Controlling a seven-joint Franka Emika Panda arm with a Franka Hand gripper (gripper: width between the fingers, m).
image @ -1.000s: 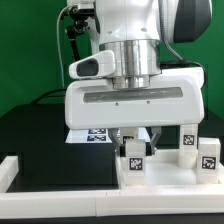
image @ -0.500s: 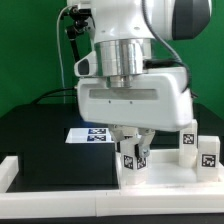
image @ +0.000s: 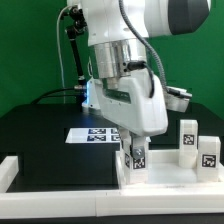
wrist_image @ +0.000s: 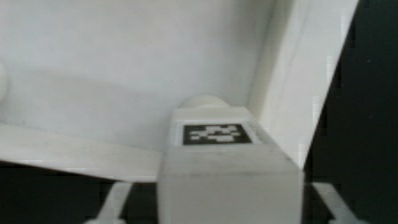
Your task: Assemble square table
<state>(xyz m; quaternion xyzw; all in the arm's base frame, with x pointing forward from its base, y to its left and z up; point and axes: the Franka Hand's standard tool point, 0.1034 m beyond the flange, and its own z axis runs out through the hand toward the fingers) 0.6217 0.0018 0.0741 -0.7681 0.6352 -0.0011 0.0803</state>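
Since the earlier frame the arm had swung round and tilted. The white panel (image: 165,178) lay on the black bench (image: 45,140). The pincer (image: 136,158) was clenched on one leg (image: 135,161); two legs (image: 198,147) stood loose, none seemingly fitted yet

No readable text, only black-and-white marker tags on legs (image: 135,158), marker board (image: 93,135)

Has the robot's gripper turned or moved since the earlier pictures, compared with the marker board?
Yes. The gripper has twisted about its axis above the white panel, holding a short white tagged leg.
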